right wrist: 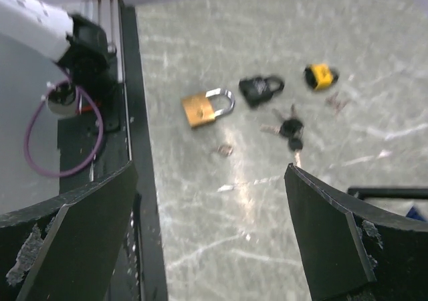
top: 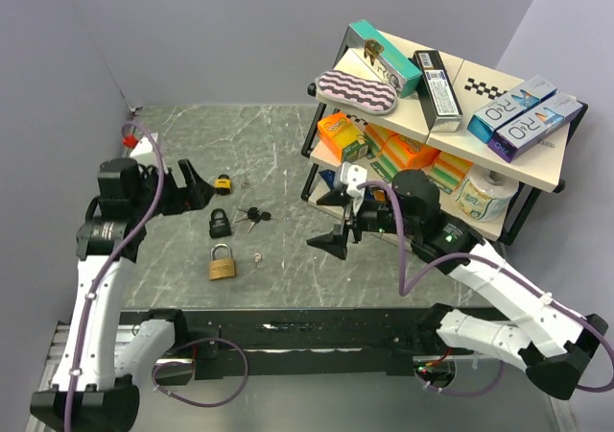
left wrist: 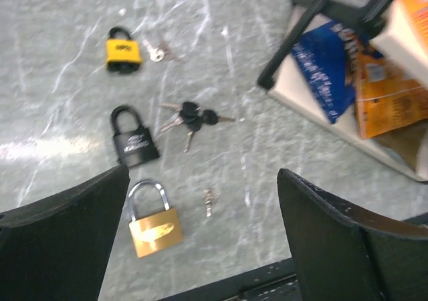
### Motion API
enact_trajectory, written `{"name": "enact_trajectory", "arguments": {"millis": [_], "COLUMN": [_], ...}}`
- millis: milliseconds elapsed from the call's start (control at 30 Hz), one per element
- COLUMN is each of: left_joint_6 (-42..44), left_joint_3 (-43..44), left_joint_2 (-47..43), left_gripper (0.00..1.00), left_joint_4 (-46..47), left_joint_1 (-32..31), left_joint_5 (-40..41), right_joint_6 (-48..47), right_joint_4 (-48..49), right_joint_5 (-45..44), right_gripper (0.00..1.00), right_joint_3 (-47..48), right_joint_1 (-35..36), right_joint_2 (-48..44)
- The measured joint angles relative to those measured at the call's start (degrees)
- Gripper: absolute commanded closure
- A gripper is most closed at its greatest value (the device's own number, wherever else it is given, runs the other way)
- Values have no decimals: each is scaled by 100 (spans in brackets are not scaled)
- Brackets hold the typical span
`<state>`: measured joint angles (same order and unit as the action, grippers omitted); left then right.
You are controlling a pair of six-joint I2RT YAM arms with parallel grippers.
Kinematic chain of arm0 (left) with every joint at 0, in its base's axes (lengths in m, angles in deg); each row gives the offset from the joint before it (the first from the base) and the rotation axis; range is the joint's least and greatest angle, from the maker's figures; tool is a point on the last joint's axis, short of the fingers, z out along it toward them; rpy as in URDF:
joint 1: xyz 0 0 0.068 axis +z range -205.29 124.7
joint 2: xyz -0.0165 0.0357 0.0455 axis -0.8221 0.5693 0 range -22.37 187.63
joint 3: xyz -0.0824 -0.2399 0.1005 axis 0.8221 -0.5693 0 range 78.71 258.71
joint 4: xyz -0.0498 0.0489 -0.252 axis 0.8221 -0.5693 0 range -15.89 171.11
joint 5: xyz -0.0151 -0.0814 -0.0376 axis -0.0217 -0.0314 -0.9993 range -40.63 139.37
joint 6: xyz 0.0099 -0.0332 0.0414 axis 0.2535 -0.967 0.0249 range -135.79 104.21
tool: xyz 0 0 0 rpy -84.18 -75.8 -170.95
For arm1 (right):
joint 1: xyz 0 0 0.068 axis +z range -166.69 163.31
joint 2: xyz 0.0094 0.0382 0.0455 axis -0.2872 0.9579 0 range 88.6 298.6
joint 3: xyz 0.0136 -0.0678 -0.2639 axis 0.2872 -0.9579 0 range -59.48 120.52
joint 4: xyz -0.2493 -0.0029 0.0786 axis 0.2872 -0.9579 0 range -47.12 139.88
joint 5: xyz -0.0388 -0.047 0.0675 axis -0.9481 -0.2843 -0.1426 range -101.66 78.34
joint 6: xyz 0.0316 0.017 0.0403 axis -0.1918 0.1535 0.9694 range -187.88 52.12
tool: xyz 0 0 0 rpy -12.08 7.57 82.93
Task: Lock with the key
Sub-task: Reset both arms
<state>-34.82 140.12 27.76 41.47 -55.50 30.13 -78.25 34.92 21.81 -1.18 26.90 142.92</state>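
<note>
Left gripper (top: 195, 187) and right gripper (top: 334, 219) stand open and empty. We judge the key (left wrist: 209, 199) light and slippery, so pinch its bow.

Even bright light; glare streaks on tabletop (left wrist: 40, 147); wrist views blurred.

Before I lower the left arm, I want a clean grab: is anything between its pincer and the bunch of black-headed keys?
Nothing visible. The left pincer hangs open, and the key bunch lies flat and uncovered. The black padlock lies close beside it, not over it.
</note>
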Motion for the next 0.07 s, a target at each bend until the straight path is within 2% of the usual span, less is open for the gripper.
{"name": "enact_trajectory", "arguments": {"millis": [67], "left_joint_6": [63], "left_joint_3": [-184], "left_joint_2": [-138], "left_gripper": [4], "left_joint_4": [-26], "left_joint_1": [2], "left_joint_5": [120], "right_joint_6": [-11], "right_joint_4": [-74], "right_joint_5": [-4], "right_gripper": [1], "right_joint_3": [-103], "right_joint_1": [0], "right_joint_2": [7]}}
